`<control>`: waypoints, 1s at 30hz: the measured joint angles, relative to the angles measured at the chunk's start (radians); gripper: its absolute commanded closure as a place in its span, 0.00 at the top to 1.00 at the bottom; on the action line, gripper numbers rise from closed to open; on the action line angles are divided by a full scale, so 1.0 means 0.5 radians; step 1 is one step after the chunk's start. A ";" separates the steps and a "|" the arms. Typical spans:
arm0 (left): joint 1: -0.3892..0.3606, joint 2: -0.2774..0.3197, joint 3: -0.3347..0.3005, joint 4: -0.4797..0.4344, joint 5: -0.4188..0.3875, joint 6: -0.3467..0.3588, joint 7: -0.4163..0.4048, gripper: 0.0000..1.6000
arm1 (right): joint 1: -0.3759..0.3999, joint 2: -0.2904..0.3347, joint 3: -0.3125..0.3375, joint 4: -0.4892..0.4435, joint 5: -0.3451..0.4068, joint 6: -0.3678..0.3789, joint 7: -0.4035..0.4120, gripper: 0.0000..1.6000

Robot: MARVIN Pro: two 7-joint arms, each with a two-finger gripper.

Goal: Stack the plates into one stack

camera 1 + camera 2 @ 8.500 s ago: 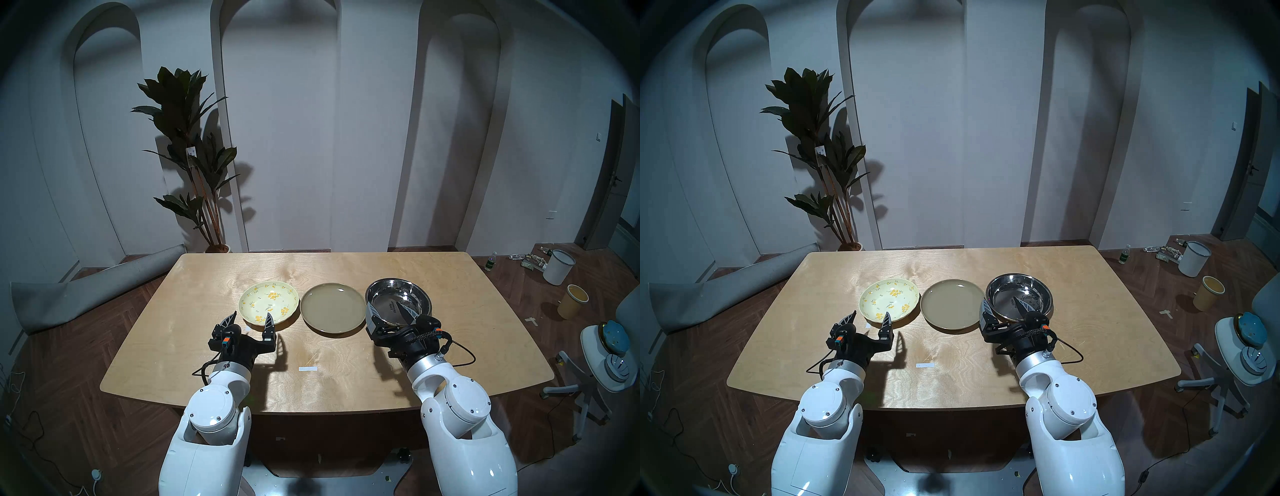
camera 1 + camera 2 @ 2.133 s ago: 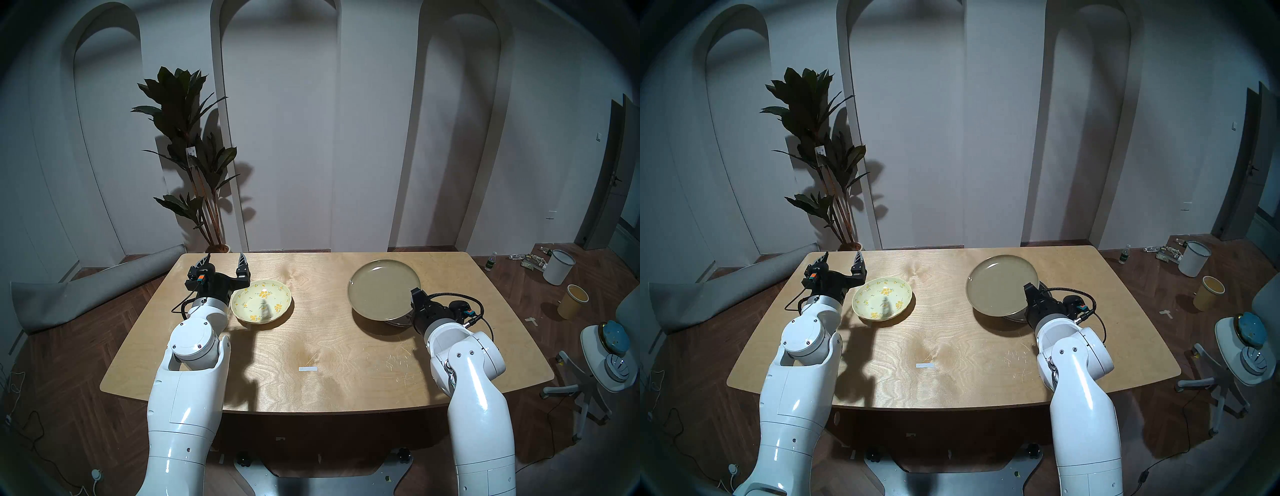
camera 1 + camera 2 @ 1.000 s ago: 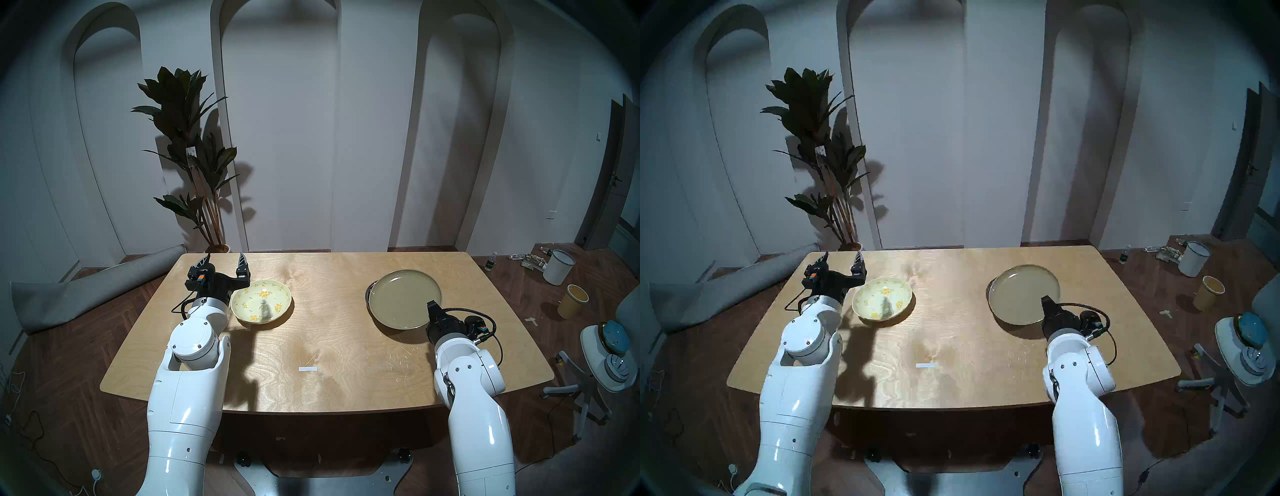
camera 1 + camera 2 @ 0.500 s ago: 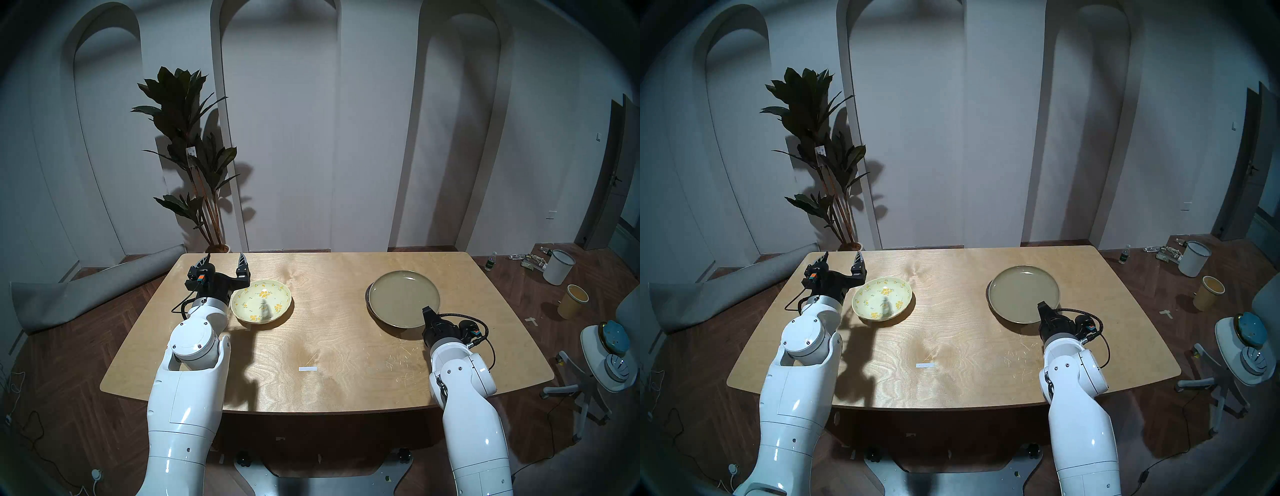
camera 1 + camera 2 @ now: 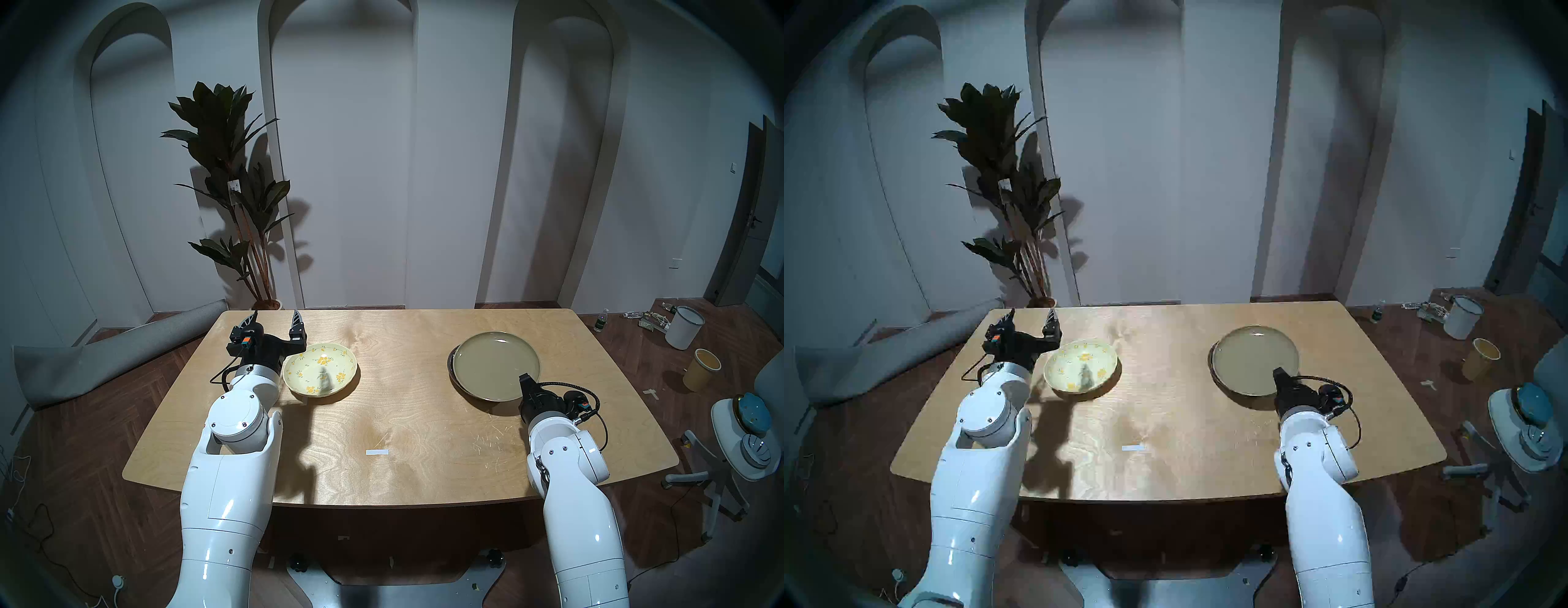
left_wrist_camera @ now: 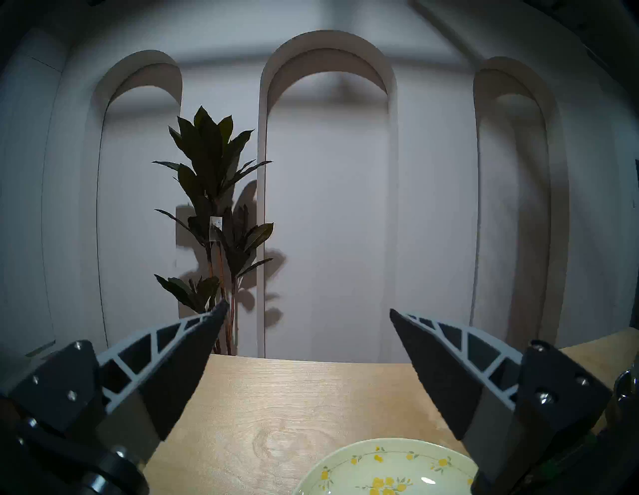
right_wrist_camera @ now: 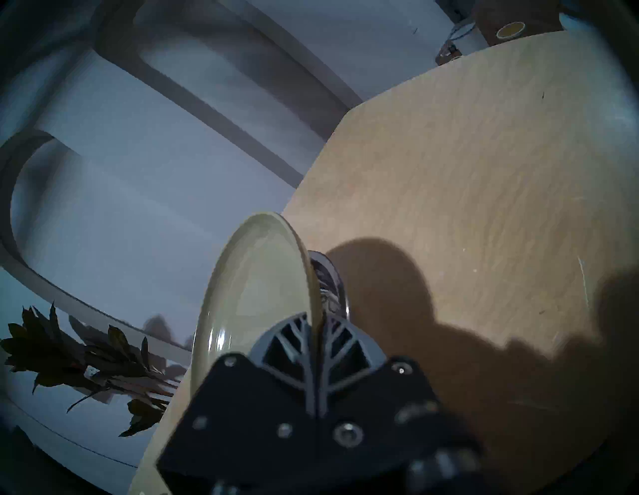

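floral plate (image 5: 320,370) on table (image 5: 399,424) left, glazed plate (image 5: 494,365) atop steel plate (image 5: 452,370) right, plant (image 5: 237,187) behind

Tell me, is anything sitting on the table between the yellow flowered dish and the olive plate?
Nothing: in the head view, only bare wooden table lies between the pale yellow flowered dish and the plain olive-tan plate.

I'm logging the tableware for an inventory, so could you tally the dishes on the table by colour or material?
Pale yellow floral plate: 1
Olive-tan plate, gripped at its rim by the right gripper, above the steel one: 1
Steel plate, only its edge showing beneath: 1
Total: 3
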State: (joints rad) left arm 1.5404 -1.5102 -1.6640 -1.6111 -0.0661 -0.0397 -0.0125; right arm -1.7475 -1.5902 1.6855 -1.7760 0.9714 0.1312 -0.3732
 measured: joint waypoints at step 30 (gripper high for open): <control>0.000 0.000 0.000 0.000 0.000 0.000 0.000 1.00 | 0.042 0.039 -0.052 0.046 -0.009 0.011 -0.039 1.00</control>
State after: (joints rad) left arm 1.5404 -1.5100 -1.6638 -1.6111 -0.0662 -0.0397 -0.0124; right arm -1.7263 -1.5709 1.6595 -1.7529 0.9668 0.1368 -0.3926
